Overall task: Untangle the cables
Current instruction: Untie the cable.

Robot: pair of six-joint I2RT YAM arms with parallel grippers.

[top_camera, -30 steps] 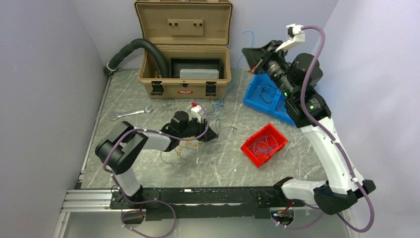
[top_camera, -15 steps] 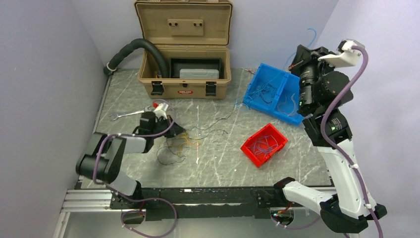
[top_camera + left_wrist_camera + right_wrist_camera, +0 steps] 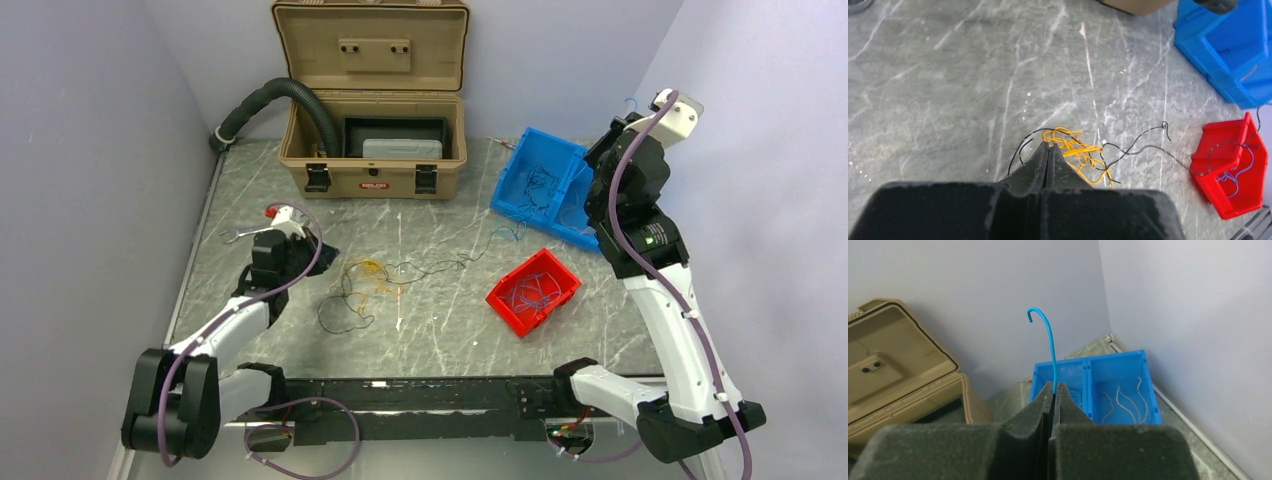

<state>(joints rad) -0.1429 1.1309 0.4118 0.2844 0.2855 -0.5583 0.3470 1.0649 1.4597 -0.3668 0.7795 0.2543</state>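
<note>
The cables lie mid-table: a yellow-orange tangle point(image 3: 368, 272) point(image 3: 1075, 150) with thin black wires point(image 3: 430, 268) point(image 3: 1143, 140) running through it and off to the right, and a black loop point(image 3: 340, 310) in front. My left gripper point(image 3: 328, 252) point(image 3: 1049, 145) is shut just left of the tangle, above the table, with no wire visible between its jaws. My right gripper point(image 3: 625, 118) point(image 3: 1054, 386) is raised beside the blue bin point(image 3: 545, 185) point(image 3: 1118, 356) and shut on a blue cable point(image 3: 1048, 340), whose hooked end sticks up. A few blue wires point(image 3: 510, 232) trail in front of that bin.
A red bin point(image 3: 533, 291) point(image 3: 1233, 170) holding blue wires sits right of centre. The blue bin holds black wires in one compartment, pale ones in the other. An open tan toolbox point(image 3: 375, 120), a black corrugated hose point(image 3: 270, 100) and a wrench point(image 3: 262, 231) are at the back left. Walls close both sides.
My left arm has drawn back to the left, off the tangle, and its gripper has shut. My right arm has swung right across the blue bin, still holding the blue cable.
</note>
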